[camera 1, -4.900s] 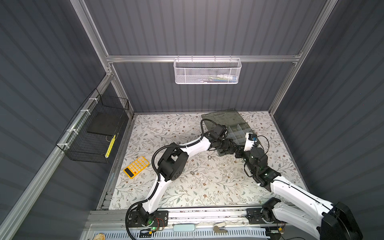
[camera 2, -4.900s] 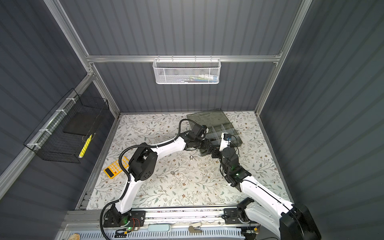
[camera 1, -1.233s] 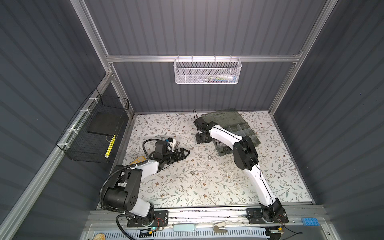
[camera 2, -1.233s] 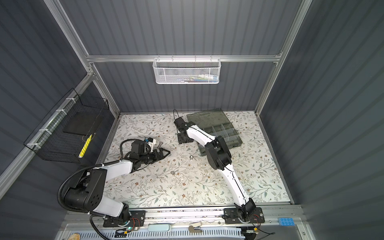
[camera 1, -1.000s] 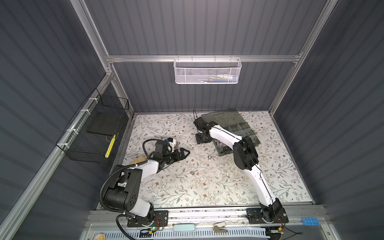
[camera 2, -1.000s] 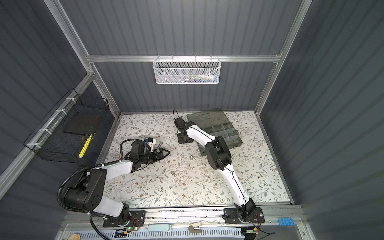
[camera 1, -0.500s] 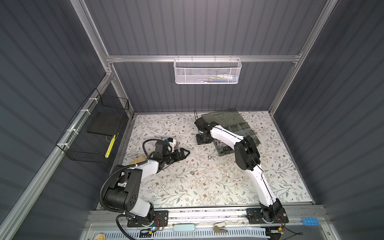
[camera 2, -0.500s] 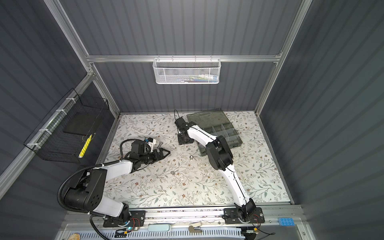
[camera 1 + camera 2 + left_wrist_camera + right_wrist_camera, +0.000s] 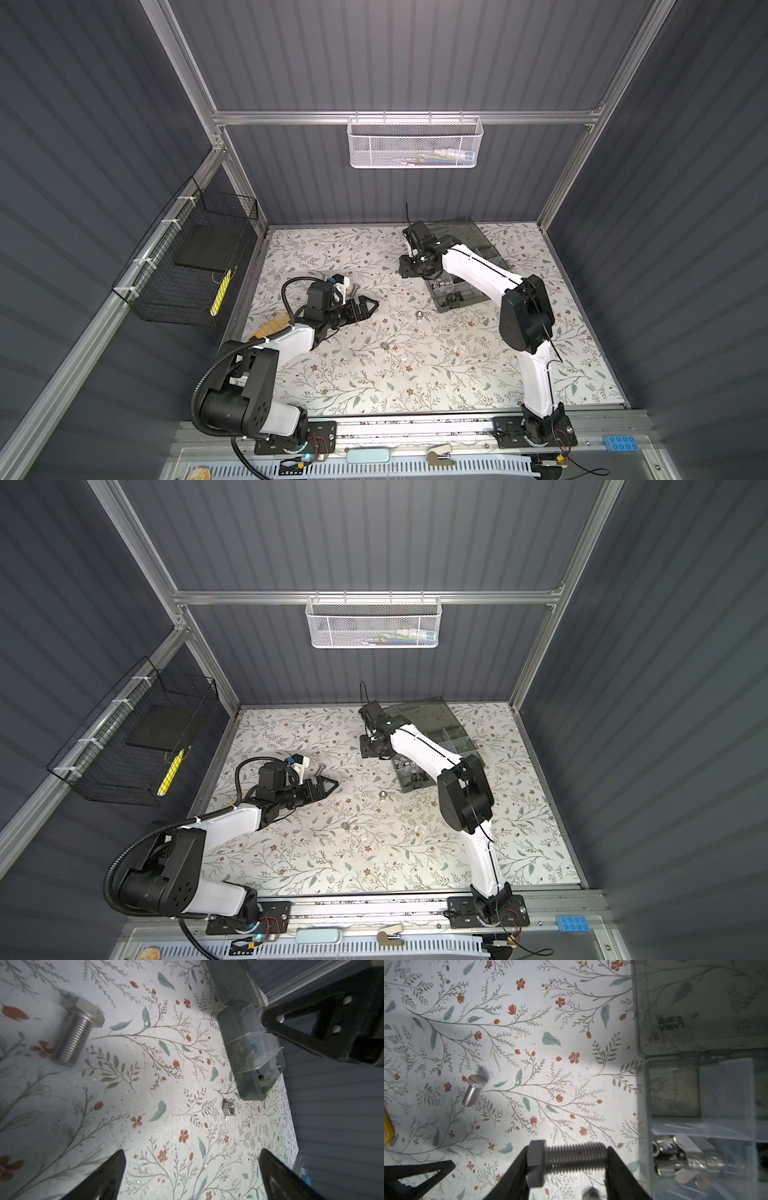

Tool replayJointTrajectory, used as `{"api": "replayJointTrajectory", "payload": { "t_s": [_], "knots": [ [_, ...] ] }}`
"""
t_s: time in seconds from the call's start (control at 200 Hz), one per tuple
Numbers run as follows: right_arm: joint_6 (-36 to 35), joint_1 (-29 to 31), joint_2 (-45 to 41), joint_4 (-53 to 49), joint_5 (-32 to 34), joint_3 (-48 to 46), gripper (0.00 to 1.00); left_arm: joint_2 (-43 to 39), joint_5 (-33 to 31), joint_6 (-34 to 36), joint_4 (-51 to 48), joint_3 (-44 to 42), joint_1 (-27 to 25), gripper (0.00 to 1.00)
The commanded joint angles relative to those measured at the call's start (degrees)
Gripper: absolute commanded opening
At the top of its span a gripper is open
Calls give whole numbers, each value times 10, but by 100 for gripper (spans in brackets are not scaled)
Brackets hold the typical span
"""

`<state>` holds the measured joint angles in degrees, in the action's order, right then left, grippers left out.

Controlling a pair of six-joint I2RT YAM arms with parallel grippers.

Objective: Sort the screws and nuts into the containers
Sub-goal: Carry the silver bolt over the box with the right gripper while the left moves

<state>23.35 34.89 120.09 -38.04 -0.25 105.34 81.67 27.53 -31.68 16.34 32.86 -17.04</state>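
My right gripper (image 9: 568, 1157) is shut lengthwise on a silver screw (image 9: 571, 1157), head against one jaw and shaft tip against the other. It hangs just left of the open organizer case (image 9: 484, 253) in both top views (image 9: 463, 746). The case's containers (image 9: 675, 1088) hold silver pieces (image 9: 670, 1155) and black pieces (image 9: 453, 297). My left gripper (image 9: 370, 306) lies low over the table, open and empty (image 9: 192, 1153). A loose silver screw (image 9: 354, 288) lies beside it (image 9: 76, 1030). A silver nut (image 9: 419, 313) rests near the case's front corner (image 9: 228, 1108).
Another small metal piece (image 9: 385, 345) lies mid-table. A yellow calculator (image 9: 272, 326) sits under the left arm. The case's lid (image 9: 461, 232) lies open toward the back wall. A white mesh basket (image 9: 415, 143) hangs at the back, a black wire basket (image 9: 195, 266) on the left wall.
Some seconds ago both grippers met by the case; the left one now lies back at the left by the loose screw. Over the last second both grippers have moved.
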Motion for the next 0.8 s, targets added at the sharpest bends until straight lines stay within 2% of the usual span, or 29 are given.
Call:
{"api": "replayJointTrajectory", "payload": {
  "t_s": [0.0,0.14,0.485,0.61,0.795],
  "knots": [
    [-1,-15,-44,23,-6,-39,35,-13,-43,28,-15,6,-35,100],
    [-9,-40,-102,35,4,-100,35,-14,-108,38,-49,50,-105,100],
    [-13,-142,-224,78,-16,-248,34,60,-139,59,-73,187,-168,100],
    [-16,-180,-244,83,-21,-281,34,106,-148,73,-66,232,-199,100],
    [-13,-240,-251,97,-34,-323,34,155,-130,89,-33,258,-225,100]
  ]
}}
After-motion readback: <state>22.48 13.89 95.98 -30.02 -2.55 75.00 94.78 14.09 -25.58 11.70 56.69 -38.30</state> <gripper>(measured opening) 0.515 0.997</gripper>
